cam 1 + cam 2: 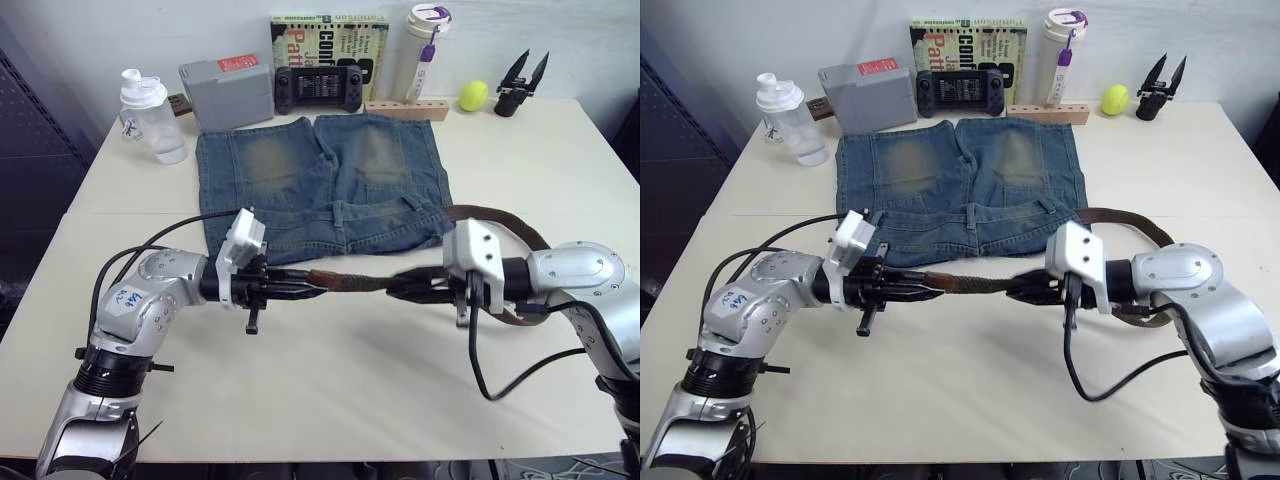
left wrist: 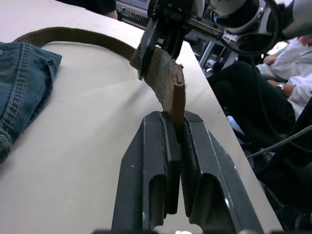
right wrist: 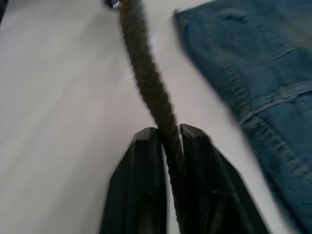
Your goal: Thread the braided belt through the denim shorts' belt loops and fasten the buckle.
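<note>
The denim shorts [image 1: 320, 180] lie flat on the table, waistband nearest me, with a belt loop [image 1: 338, 215] showing on it. The braided belt [image 1: 355, 281] is stretched taut above the table just in front of the waistband. My left gripper [image 1: 318, 290] is shut on its plain end [image 2: 175, 100]. My right gripper [image 1: 395, 289] is shut on the belt further along [image 3: 151, 87]. From there the belt [image 1: 500, 215] curves back around my right wrist. The buckle is hidden.
Along the table's far edge stand a clear bottle [image 1: 152, 115], a grey box [image 1: 227, 92], a black game controller [image 1: 320, 88], a book [image 1: 330, 35], a white tumbler [image 1: 424, 50], a wooden block [image 1: 405, 109], a yellow ball [image 1: 473, 95] and a black gripper part [image 1: 520, 85].
</note>
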You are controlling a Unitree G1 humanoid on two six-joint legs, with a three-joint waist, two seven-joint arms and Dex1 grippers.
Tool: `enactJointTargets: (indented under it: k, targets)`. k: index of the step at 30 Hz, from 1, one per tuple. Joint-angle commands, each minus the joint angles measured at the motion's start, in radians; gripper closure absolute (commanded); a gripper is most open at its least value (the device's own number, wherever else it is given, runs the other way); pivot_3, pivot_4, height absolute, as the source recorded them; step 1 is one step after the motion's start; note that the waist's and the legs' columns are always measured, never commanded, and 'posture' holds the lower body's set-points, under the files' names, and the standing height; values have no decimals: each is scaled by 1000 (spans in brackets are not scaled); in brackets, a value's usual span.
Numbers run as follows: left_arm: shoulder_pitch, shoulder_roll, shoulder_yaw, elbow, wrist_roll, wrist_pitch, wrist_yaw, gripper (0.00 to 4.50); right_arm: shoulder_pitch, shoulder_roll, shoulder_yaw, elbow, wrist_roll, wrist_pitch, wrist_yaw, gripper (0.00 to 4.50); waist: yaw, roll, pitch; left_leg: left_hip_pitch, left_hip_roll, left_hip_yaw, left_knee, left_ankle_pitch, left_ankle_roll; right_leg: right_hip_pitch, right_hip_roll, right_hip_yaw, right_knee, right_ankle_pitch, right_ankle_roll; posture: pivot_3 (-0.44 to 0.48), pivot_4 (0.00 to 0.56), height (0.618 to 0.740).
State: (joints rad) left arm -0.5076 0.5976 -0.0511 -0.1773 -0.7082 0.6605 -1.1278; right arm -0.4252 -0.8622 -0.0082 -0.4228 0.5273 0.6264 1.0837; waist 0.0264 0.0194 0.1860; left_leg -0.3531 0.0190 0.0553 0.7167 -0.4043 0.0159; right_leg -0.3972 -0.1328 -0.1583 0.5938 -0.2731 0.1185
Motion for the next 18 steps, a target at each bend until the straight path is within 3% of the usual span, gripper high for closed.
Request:
enactJointTargets:
  k: [1,2,5,8,12,15,18]
  targets:
    - [-13,-40,62,29,-97,83,39,4500,0,32,-148,-10,132,112,-99,2028,0,0,0,0,0,0,0,0,0,0,0,0,0,0,0,0,150,731]
    - [-11,-55,79,32,-121,109,64,4500,5,45,-188,-12,175,145,-124,1393,0,0,0,-1,0,-1,0,0,0,0,0,0,0,0,0,0,150,731]
    - [7,-122,154,16,-242,218,179,4500,51,74,-361,-25,389,279,-210,95,1,-1,0,-1,0,-2,0,0,0,0,0,0,1,0,0,0,150,731]
    - [38,-179,214,-20,-355,303,301,4500,125,91,-495,-52,759,391,-331,95,1,-1,0,-1,0,-6,0,0,0,0,-1,0,1,0,0,0,150,731]
    - [86,-221,244,-89,-451,356,409,4500,308,102,-442,-123,1236,352,-596,95,-3,-1,0,0,0,-10,0,0,0,0,-1,0,1,0,0,0,150,731]
    - [108,-240,253,-123,-503,370,468,4500,389,166,-304,-155,1321,288,-786,95,-3,-2,0,1,0,-10,1,0,0,1,-1,1,2,0,0,0,150,731]
    - [117,-248,252,-142,-539,376,507,4500,387,302,-182,-127,1336,180,-991,95,-2,-2,0,1,-1,-9,2,0,0,1,-1,2,3,0,0,0,150,731]
